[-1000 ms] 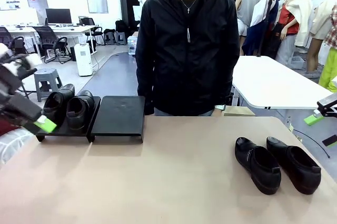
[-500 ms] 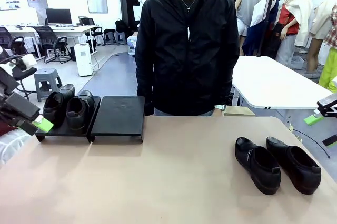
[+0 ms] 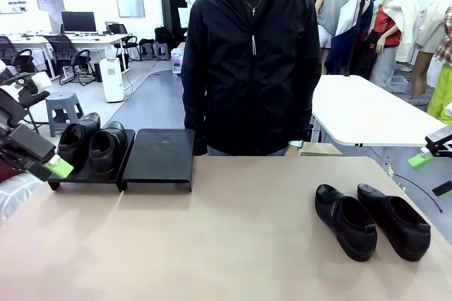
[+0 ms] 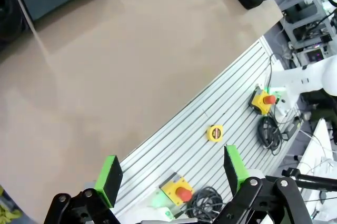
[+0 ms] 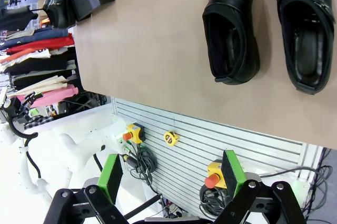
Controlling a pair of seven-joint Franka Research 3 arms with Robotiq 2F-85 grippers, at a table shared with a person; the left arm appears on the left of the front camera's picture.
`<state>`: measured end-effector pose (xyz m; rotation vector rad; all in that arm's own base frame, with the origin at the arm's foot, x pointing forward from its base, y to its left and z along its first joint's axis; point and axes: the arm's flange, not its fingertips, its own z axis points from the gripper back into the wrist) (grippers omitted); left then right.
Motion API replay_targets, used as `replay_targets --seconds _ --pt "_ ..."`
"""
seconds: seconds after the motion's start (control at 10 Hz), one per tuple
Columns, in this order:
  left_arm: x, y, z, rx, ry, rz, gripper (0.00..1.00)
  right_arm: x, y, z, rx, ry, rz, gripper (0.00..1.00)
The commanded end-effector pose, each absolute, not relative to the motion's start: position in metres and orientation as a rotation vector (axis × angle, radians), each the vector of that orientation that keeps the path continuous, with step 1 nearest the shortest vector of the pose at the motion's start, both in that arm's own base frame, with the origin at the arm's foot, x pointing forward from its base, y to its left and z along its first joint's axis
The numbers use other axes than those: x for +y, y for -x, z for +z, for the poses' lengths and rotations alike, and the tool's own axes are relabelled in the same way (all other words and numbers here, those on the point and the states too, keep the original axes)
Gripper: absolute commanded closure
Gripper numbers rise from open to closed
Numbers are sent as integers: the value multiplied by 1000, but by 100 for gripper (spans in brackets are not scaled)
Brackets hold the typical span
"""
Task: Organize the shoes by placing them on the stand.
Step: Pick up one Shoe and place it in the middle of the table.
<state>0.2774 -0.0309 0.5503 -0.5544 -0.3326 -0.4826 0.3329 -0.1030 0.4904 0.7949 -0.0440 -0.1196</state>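
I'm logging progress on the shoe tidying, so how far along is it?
About halfway. Done: two shoes sit on the stand's left platform. In hand: nothing; the left gripper and right gripper are both open and empty. Left: the other two shoes lie on the table, and the right platform is bare.

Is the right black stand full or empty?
Empty: the matte-black flat platform shows a bare top; glossy black shoes fill its neighbour.
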Motion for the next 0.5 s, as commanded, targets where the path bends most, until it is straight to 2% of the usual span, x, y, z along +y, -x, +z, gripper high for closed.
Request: replay_targets --seconds 0.0,0.3,0.4 --pt "-28 -277 551 -335 577 -507 0 -104 -332 493 -36 -792 -122 0" --pt "-28 -277 551 -335 577 -507 0 -103 -333 490 -44 -795 -120 0" --pt "-28 -277 551 -335 577 -507 0 -53 -364 495 -18 -595 -58 0"
